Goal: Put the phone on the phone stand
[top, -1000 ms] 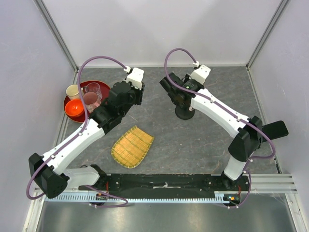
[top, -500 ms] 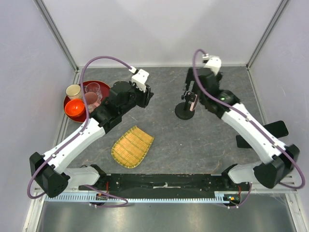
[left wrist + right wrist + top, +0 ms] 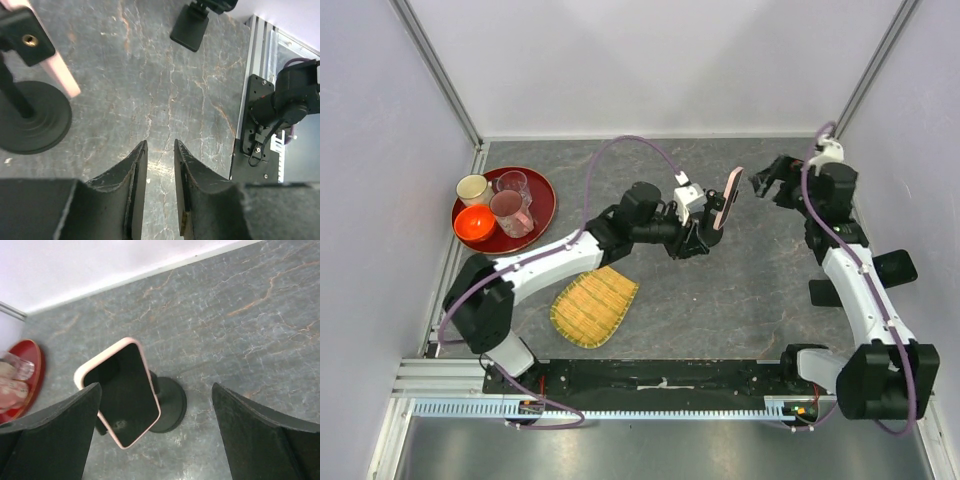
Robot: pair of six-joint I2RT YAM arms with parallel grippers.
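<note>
Left arm: extended from the lower left of the overhead view toward frame centre, forearm nearly level. Left gripper (image 3: 703, 240) (image 3: 159, 150): fingers close together with a narrow gap, nothing between them. Right arm: raised along the right edge. Right gripper (image 3: 767, 180) (image 3: 155, 405): fingers spread wide, empty.

Right pincer (image 3: 767, 186) now off the phone (image 3: 728, 197).

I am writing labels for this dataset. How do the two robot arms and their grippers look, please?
Both arms have white link shells with black joints, and a purple cable loops along each. The left gripper has black, tapered, scuffed fingers. The right gripper has broad, matte black fingers. A small white box sits near each wrist.
</note>
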